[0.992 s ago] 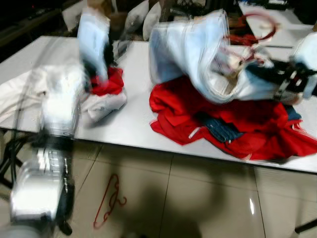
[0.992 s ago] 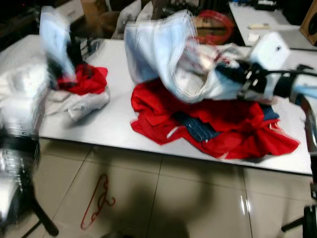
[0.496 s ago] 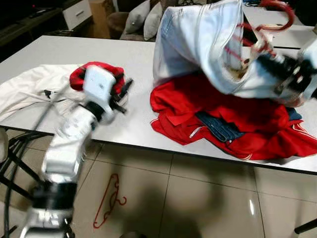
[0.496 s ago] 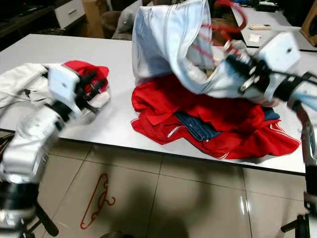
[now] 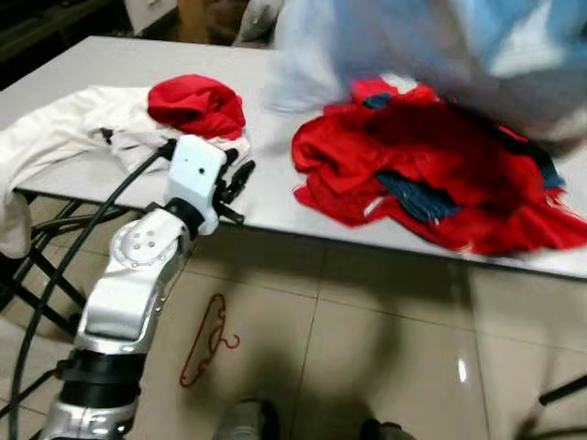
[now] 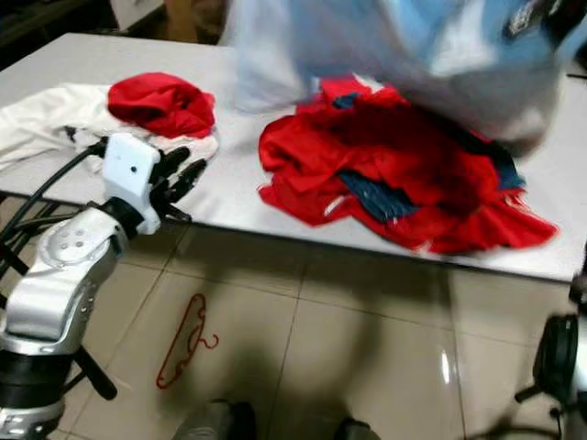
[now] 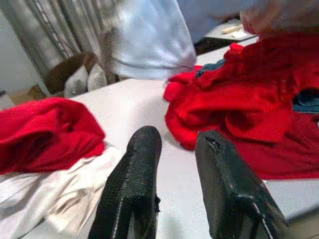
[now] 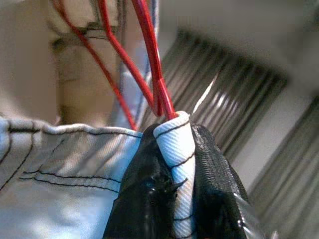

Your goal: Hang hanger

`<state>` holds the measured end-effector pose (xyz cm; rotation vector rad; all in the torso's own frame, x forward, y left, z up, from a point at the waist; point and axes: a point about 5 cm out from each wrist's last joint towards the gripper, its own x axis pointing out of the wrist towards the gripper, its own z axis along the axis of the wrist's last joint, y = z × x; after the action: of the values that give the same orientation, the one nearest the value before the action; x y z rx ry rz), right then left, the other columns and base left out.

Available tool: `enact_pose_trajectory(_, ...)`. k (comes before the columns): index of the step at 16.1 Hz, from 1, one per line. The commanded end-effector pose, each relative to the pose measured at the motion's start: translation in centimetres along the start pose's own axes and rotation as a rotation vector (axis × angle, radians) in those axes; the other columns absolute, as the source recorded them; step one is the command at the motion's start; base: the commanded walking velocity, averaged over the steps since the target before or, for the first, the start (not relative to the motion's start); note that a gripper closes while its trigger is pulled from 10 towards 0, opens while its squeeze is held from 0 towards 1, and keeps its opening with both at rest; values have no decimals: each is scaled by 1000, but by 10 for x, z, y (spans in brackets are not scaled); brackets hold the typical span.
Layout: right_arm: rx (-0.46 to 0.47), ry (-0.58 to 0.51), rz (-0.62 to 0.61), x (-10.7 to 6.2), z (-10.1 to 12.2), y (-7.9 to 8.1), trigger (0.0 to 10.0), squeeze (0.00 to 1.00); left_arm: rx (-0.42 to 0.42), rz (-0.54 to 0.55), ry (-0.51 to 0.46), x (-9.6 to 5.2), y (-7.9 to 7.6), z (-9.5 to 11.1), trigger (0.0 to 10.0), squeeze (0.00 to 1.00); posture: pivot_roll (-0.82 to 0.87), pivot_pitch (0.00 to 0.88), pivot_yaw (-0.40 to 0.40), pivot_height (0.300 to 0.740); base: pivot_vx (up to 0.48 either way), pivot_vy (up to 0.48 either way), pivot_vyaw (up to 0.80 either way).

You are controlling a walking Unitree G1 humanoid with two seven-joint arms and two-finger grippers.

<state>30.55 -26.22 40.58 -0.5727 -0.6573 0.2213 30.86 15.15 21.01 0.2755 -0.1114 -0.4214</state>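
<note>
Pale garment (image 6: pixel 440 46) on red hanger (image 8: pixel 149 64) lifted higher off the bench (image 5: pixel 266 197) since before, right jaws (image 8: pixel 172 164) clenched on both; left jaws (image 7: pixel 174 184) released, empty, so hanging comes next.

Bare table (image 5: pixel 266 174) between clothes heaps (image 5: pixel 431 174)

We are looking at a lived-in room, seemingly a home's living area: a white table (image 5: pixel 275 197) is carrying heaped red clothes (image 5: pixel 440 174), glossy tiled floor (image 5: pixel 385 330) is reflecting light, cushions (image 7: pixel 87 79) are sitting on a brown seat, and curtains (image 7: pixel 65 30) are hanging behind.
</note>
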Motion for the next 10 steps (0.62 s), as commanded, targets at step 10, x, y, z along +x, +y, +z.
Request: enact_pose_trajectory(10, 166, -46, 252, -8, 39, 28, 10000, 0, -41, -350, -2, -35, -18, 18, 10000, 0, -39, 0, 31, 740, -190, 0, 0)
